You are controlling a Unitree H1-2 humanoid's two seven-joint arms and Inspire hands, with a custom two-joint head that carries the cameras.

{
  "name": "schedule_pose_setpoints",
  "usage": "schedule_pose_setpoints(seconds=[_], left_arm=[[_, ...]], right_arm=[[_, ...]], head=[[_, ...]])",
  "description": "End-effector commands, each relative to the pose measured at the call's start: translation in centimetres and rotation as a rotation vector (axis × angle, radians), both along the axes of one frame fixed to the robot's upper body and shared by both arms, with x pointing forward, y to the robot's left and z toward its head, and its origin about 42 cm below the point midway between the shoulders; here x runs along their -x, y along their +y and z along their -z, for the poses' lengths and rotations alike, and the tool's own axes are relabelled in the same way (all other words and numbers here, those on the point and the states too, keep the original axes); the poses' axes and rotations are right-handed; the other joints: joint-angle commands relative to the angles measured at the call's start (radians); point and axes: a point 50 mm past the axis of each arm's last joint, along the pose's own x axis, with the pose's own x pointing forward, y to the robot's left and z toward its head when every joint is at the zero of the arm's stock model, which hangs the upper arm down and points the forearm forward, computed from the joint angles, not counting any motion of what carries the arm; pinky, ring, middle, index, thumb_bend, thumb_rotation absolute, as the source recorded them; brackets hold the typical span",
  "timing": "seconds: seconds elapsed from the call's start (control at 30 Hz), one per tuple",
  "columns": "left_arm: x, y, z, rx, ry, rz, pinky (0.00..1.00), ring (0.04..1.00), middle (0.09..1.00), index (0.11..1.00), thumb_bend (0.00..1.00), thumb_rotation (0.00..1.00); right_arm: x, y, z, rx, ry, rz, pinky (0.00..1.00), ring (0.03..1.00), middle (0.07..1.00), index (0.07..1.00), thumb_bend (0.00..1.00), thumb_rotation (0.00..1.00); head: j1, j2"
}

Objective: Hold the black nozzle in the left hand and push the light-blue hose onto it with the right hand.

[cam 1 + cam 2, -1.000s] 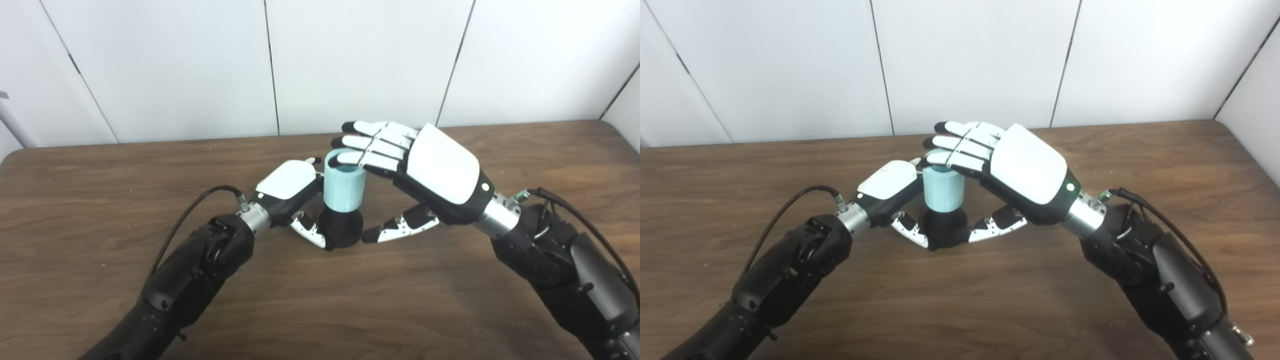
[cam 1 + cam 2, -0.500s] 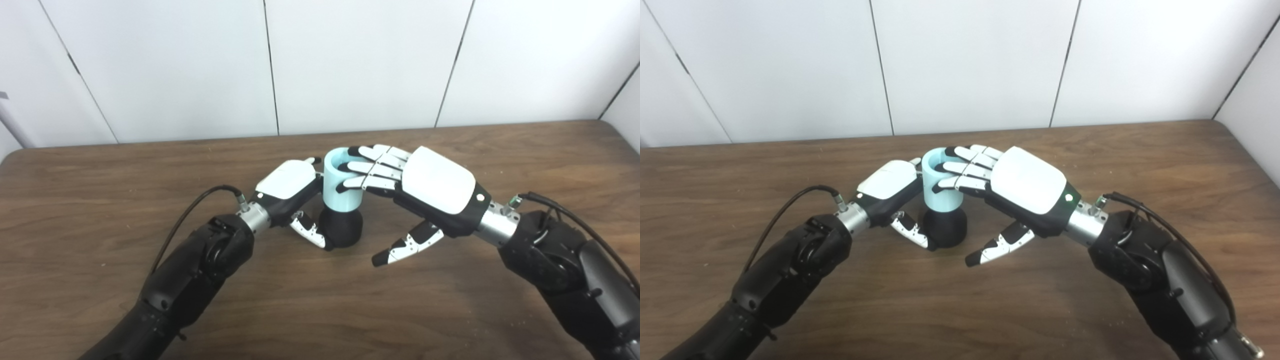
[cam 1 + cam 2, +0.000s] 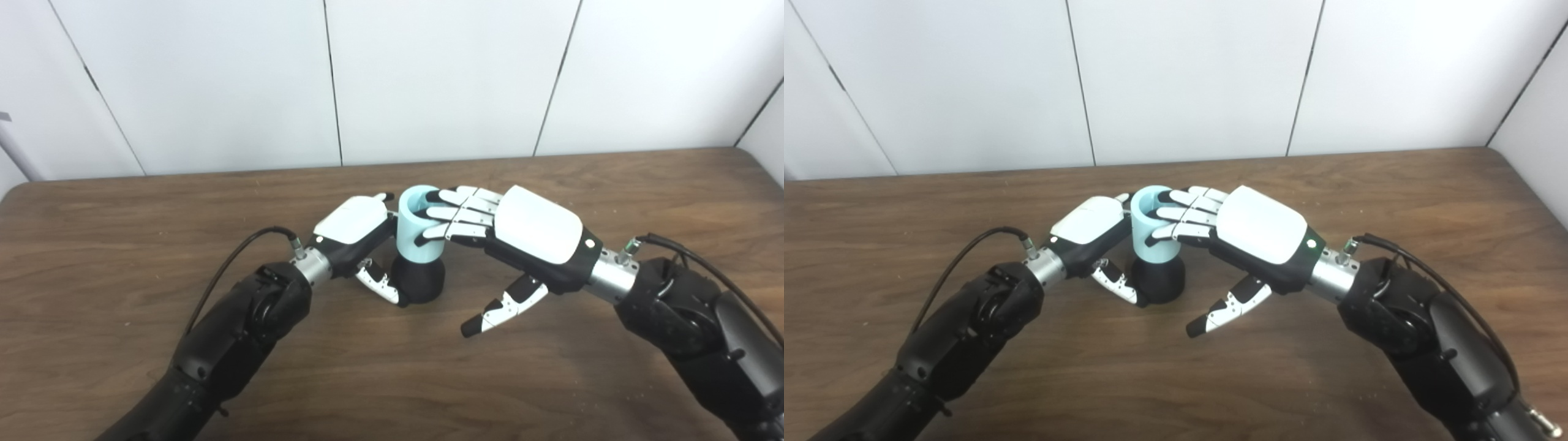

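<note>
The black nozzle [image 3: 418, 280] stands on the table, round and dark, with the light-blue hose [image 3: 415, 228], a short open tube, upright on top of it. My left hand [image 3: 358, 229] is shut on the nozzle from the left, its thumb across the nozzle's front. My right hand [image 3: 520, 236] is at the hose's right side. Its fingers [image 3: 456, 214] lie against the hose's upper right wall and rim, and its thumb [image 3: 502, 306] hangs free below, apart from the nozzle. In the right eye view the hose [image 3: 1150, 229] sits the same way between both hands.
The brown wooden table [image 3: 122, 202] runs to a white panelled wall behind. A black cable [image 3: 236, 254] loops off my left wrist above the tabletop, and another loops off my right wrist [image 3: 692, 257].
My right hand has come down from above the hose's top to its right side, fingers now against the wall. Its thumb has swung away from the nozzle. The left hand has not moved.
</note>
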Motion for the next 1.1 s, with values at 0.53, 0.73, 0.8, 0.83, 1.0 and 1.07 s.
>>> schedule_pose_setpoints(seconds=[0.53, 0.73, 0.8, 0.83, 1.0, 1.07], left_arm=[[0.1, 1.9, 2.5, -0.138, 0.082, -0.045, 1.00, 0.655, 0.502, 0.474, 0.52, 0.00], [0.1, 1.7, 2.5, -0.135, 0.083, -0.049, 1.00, 0.654, 0.502, 0.474, 0.52, 0.00], [0.1, 1.6, 2.5, -0.135, 0.081, -0.049, 1.00, 0.653, 0.502, 0.474, 0.52, 0.00], [0.1, 1.6, 2.5, -0.134, 0.081, -0.048, 1.00, 0.653, 0.502, 0.474, 0.52, 0.00], [0.1, 1.8, 2.6, -0.138, 0.077, -0.049, 1.00, 0.653, 0.502, 0.474, 0.52, 0.00], [0.1, 1.8, 2.6, -0.139, 0.076, -0.049, 1.00, 0.653, 0.502, 0.474, 0.52, 0.00]], right_arm=[[-0.4, 0.6, -4.0, -0.263, -0.178, 0.095, 0.79, 0.907, 0.925, 0.887, 0.62, 0.42], [-0.4, 0.7, -4.3, -0.316, -0.249, 0.254, 0.80, 0.917, 0.934, 0.918, 0.69, 0.27], [-0.4, 0.6, -4.4, -0.309, -0.251, 0.268, 0.80, 0.917, 0.934, 0.922, 0.71, 0.25], [-0.4, 0.6, -4.4, -0.309, -0.252, 0.272, 0.80, 0.917, 0.934, 0.925, 0.72, 0.25], [-0.3, 0.4, -4.3, -0.313, -0.239, 0.283, 0.79, 0.913, 0.928, 0.943, 0.75, 0.25], [-0.4, 0.3, -4.2, -0.320, -0.220, 0.281, 0.79, 0.910, 0.927, 0.951, 0.75, 0.25]], head=[[-0.007, -0.005], [-0.005, -0.007], [-0.004, -0.006], [-0.004, -0.006], [-0.005, -0.004], [-0.005, -0.004]])
